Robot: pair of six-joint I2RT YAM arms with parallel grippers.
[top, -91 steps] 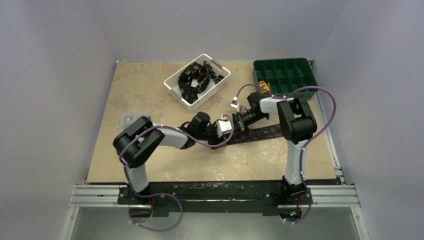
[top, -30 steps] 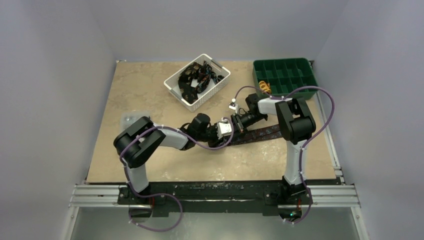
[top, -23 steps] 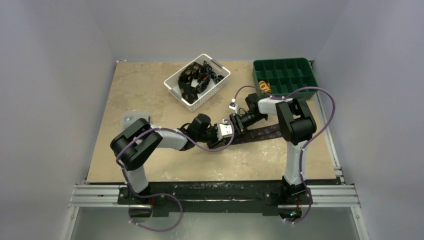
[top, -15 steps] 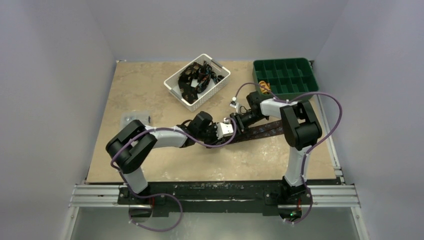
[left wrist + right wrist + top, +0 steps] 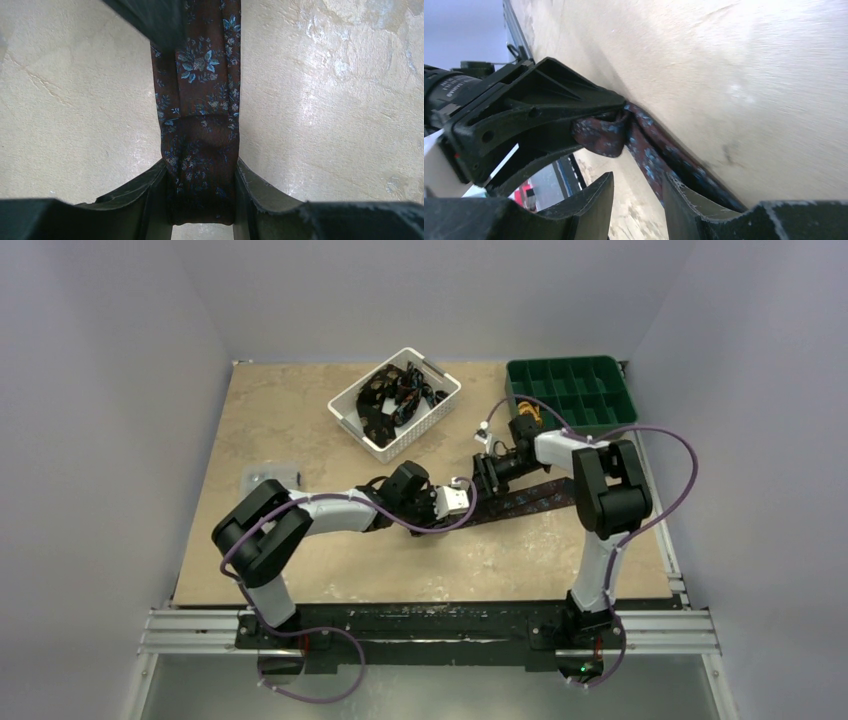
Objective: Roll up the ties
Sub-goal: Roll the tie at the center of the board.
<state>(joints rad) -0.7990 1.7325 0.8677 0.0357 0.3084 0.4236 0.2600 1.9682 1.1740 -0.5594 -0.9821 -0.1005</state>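
One of the ties [image 5: 525,500], dark brown with small blue flowers, lies stretched across the table toward the right. Its left end is folded over, and my left gripper [image 5: 462,502] is shut on that fold [image 5: 200,150], with the strip [image 5: 200,75] running away from the fingers. In the right wrist view the same fold [image 5: 601,135] sits in the left gripper's black jaws. My right gripper [image 5: 636,192] is open just off the strip [image 5: 659,155], with nothing between its fingers; from above, the right gripper [image 5: 483,475] hovers beside the fold.
A white basket [image 5: 422,424] at the back centre holds more dark ties [image 5: 395,395]. A green compartment tray [image 5: 566,362] stands at the back right with a small yellow item [image 5: 528,415] in it. A small clear plate [image 5: 270,475] lies at the left.
My right gripper has opened, let go of the tie and risen a little. My left gripper has closed onto the folded end.
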